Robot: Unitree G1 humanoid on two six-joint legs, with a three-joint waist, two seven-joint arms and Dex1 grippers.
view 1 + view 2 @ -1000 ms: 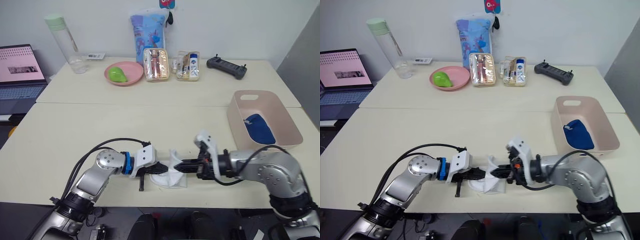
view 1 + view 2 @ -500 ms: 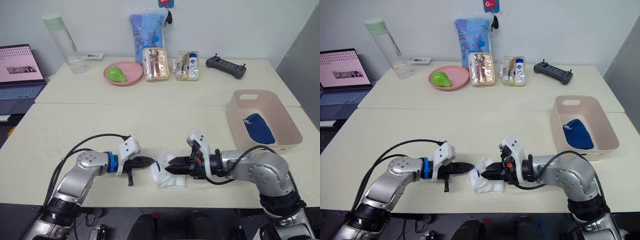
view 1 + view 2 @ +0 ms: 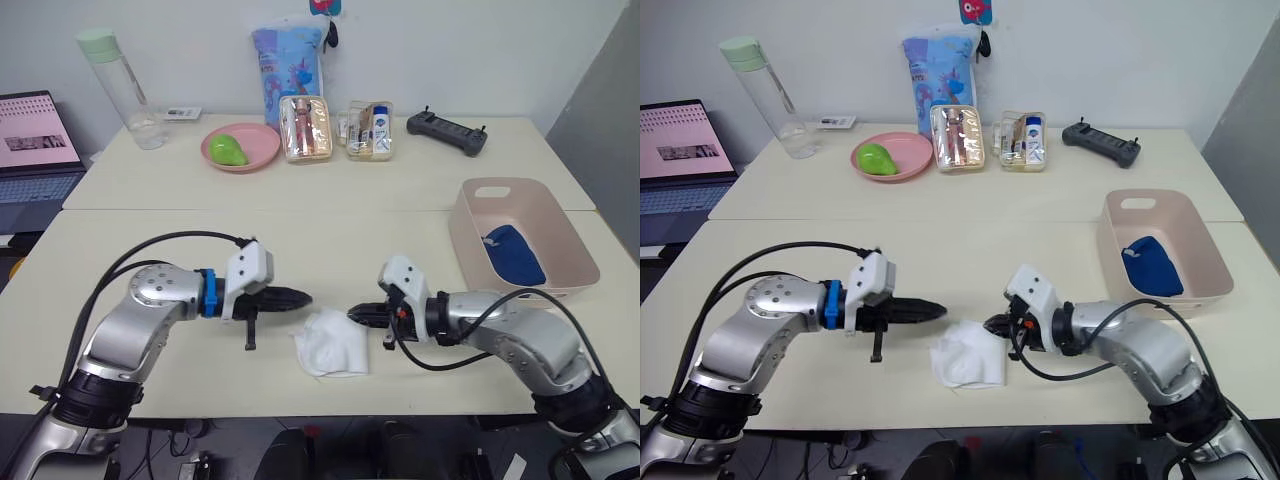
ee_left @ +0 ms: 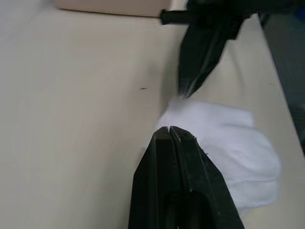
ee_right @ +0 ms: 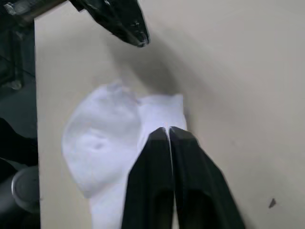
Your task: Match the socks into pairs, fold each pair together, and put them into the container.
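A folded bundle of white socks (image 3: 331, 346) lies on the table near the front edge, between my two grippers. My left gripper (image 3: 301, 297) hovers just left of the bundle, fingers shut on nothing. To the right of the bundle, my right gripper (image 3: 356, 315) is also shut and empty. In the left wrist view the shut fingertips (image 4: 169, 130) hang over the edge of the white socks (image 4: 228, 148). The right wrist view looks down on the same socks (image 5: 102, 145). A blue sock (image 3: 514, 255) lies inside the pale pink container (image 3: 468, 248) at the right.
Along the back stand a pink bowl (image 3: 262, 158) with a green fruit, a clear bottle (image 3: 112, 75), two clear pouches (image 3: 304, 128), a blue bag (image 3: 285, 50) and a black controller (image 3: 446, 133). A laptop (image 3: 30, 140) sits at the far left.
Both grippers have let go of the white socks and drawn apart, left one leftward, right one rightward. The socks now lie loose in a folded bundle.
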